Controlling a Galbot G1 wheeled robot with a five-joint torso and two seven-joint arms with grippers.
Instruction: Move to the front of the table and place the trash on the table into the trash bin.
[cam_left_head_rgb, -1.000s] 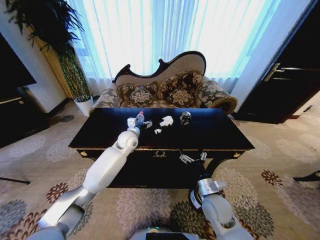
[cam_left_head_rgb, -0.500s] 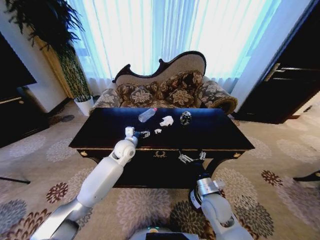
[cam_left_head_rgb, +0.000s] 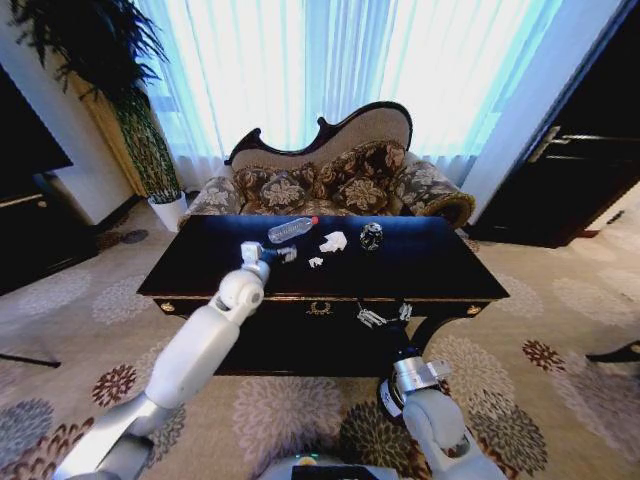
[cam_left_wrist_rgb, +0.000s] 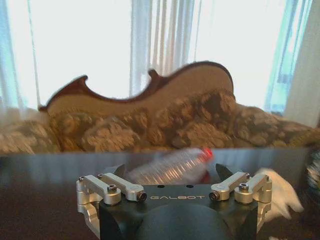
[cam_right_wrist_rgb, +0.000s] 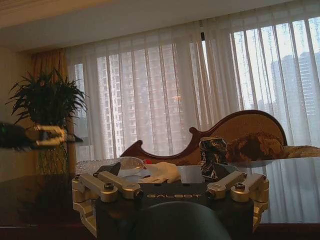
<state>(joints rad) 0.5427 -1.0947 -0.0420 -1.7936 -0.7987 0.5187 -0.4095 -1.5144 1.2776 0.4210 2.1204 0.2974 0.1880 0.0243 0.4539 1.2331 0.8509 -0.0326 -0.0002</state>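
The clear plastic bottle (cam_left_head_rgb: 292, 229) lies on its side at the back of the dark table (cam_left_head_rgb: 450, 265), red cap to the right; in the left wrist view the bottle (cam_left_wrist_rgb: 170, 165) is blurred. My left gripper (cam_left_head_rgb: 283, 254) hovers just in front of it, open and holding nothing. White wadded paper (cam_left_head_rgb: 334, 241), a smaller bit (cam_left_head_rgb: 316, 262) and the dark silvery can (cam_left_head_rgb: 371, 236) sit to the bottle's right. My right gripper (cam_left_head_rgb: 385, 315) is held open in front of the table's front edge. A dark round shape (cam_left_head_rgb: 384, 402) by my right wrist may be the trash bin, mostly covered.
A patterned sofa (cam_left_head_rgb: 330, 185) stands behind the table under bright curtains. A potted plant (cam_left_head_rgb: 150, 150) is at the back left and a black cabinet (cam_left_head_rgb: 570, 170) at the right. Patterned carpet (cam_left_head_rgb: 560, 330) lies open on both sides.
The bottle, upright at my left gripper a second ago, now lies on its side farther back. My left gripper pulled back toward me and then rose a little. The right arm stayed still.
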